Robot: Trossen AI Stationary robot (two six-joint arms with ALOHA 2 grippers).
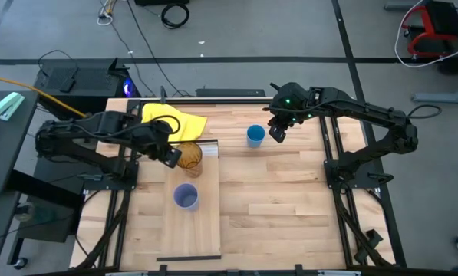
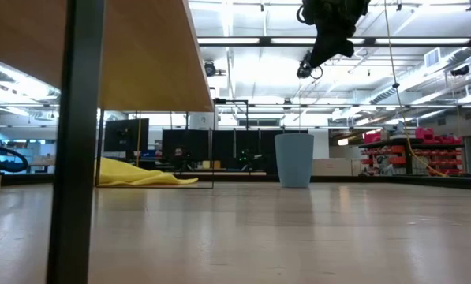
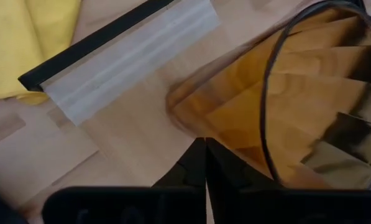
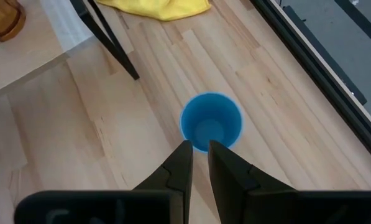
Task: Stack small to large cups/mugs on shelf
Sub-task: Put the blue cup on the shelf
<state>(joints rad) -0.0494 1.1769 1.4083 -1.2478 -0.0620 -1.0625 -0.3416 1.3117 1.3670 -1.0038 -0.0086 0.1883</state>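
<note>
Cups on the shelf (image 1: 202, 230): left end effector (image 1: 172, 159) clenched beside the amber cup (image 1: 189, 156); right end effector (image 1: 276, 135), slightly parted, empty, near the blue cup (image 1: 255, 136).

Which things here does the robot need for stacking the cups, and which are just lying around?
Needed:
amber-brown translucent plastic cup
pale lavender-blue plastic cup
bright blue plastic cup
long pale wooden shelf board

Just lying around:
crumpled yellow cloth
</note>
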